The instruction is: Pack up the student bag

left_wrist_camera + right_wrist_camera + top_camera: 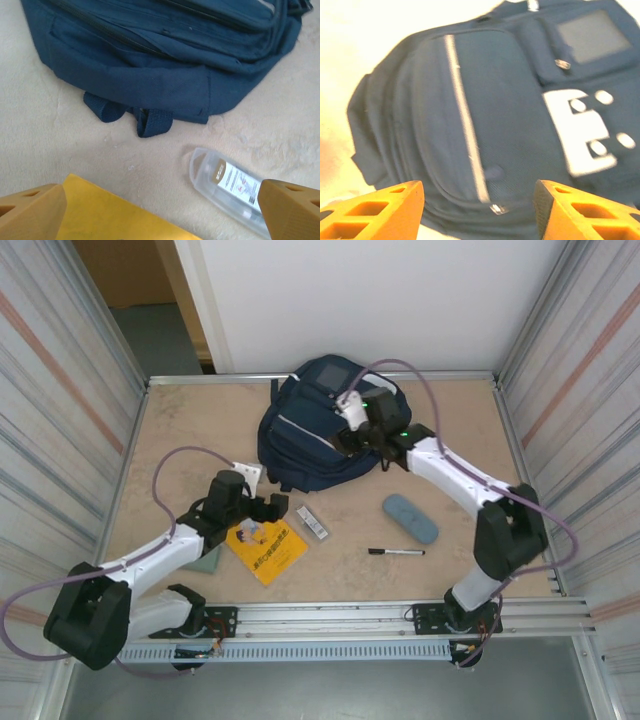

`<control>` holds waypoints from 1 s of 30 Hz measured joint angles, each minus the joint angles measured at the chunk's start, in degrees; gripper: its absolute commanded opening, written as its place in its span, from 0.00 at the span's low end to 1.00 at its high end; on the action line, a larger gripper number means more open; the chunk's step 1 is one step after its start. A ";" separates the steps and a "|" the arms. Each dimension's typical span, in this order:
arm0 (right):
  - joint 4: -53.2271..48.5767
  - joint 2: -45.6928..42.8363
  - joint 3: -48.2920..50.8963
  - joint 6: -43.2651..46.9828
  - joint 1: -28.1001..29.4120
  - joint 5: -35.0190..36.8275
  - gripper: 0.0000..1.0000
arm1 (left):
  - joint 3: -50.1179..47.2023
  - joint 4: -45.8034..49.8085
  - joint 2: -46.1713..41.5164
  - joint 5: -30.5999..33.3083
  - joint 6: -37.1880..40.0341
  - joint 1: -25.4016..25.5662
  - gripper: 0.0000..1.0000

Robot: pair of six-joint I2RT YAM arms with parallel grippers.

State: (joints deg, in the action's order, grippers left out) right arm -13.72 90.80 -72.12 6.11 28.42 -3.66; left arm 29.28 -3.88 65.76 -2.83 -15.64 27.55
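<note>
Corrugated metal walls box in the beige table (190, 430) on my overhead feed, and the student bag (300, 435) lies at the far middle of it, front side up. My right gripper (352, 432) hangs over the bag's right half. My left gripper (276, 508) sits low over the near-left part of the table, just short of the bag's near edge. Near it lie a yellow booklet (268, 550) and a small clear case (312, 523). Further right I see a blue-grey oval case (410, 518) and a black marker (397, 552), both well apart from the bag. On the left wrist feed, the bag's navy bottom edge fills the top, with two strap loops (150, 122) resting on the table below it. The clear case is at lower right and the booklet's corner at lower left. The orange fingers (30, 212) stand wide apart with nothing between them, so that hand is released. On the right wrist feed, which is a bit blurred, I look straight down on the bag's front: a thin pale stripe (465, 125), a white patch (582, 132) and a grey patch (592, 35). The fingers (375, 212) there are spread apart above the fabric, holding nothing.
</note>
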 measured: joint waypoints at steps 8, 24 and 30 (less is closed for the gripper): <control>0.31 -10.62 16.72 -13.05 -10.43 0.39 0.63 | 10.08 2.84 12.37 -5.46 -18.58 -8.26 0.90; -1.38 -9.46 19.10 -17.75 -8.61 -3.98 0.65 | 28.39 7.15 37.68 -13.90 -33.31 -9.86 0.37; -2.32 -3.69 17.49 -17.94 -9.84 -4.92 0.66 | 29.59 11.15 34.58 -13.00 -31.58 -9.53 0.20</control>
State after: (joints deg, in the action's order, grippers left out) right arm -16.03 87.11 -54.63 -11.84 18.59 -8.58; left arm 58.87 7.27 100.33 -15.84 -47.22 18.02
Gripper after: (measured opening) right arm 0.661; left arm 0.257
